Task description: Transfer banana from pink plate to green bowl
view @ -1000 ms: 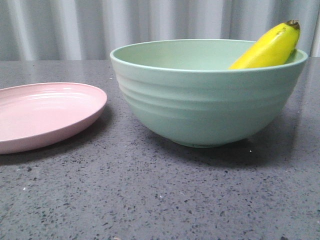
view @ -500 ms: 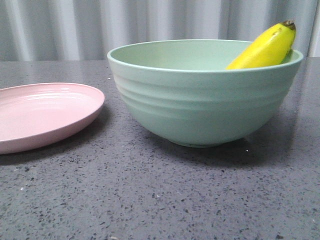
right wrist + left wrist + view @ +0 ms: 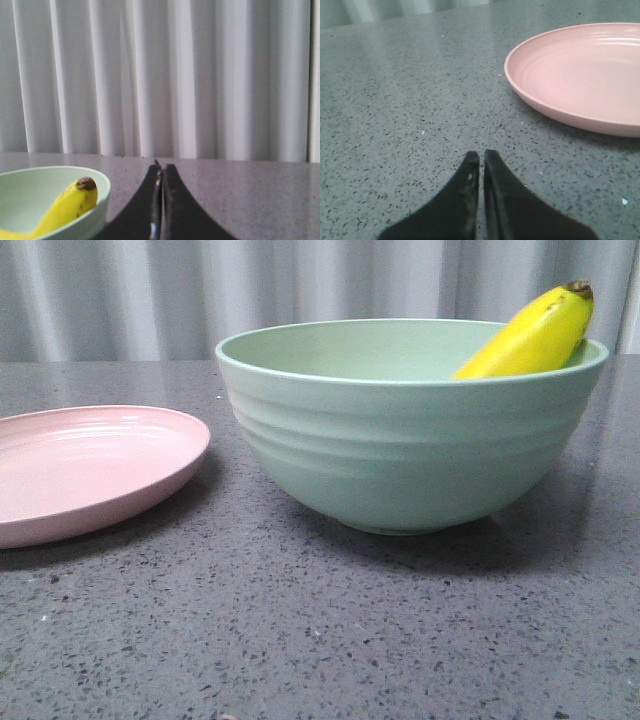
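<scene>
Currently in the green bowl (image 3: 400, 440): banana (image 3: 530, 338), leaning against the inner wall on the right side in the front view. Long axis tilted, running from low inside the bowl up toward the right; dark brown tip uppermost, projecting above the rim. Lower end hidden behind the bowl wall in the front view. In the right wrist view, same banana (image 3: 67, 207) with tip raised near the rim of the bowl (image 3: 97, 212).

Left gripper (image 3: 481, 160): fingers pressed together, only a thin seam between them, holding nothing, low over the speckled grey table (image 3: 395, 100), just beside the pink plate (image 3: 585, 75) but apart from it. Right gripper (image 3: 161, 170): fingers likewise pressed together, holding nothing, beside the bowl, not touching it or the banana.

Banana surface: smooth, glossy, bright yellow, with a small dark brown cap at the tip and faint dark specks below it. Plate (image 3: 90, 465): shallow, pale pink, nothing on it, left of the bowl and apart from it. Behind the table: pleated pale curtain (image 3: 200, 75).
</scene>
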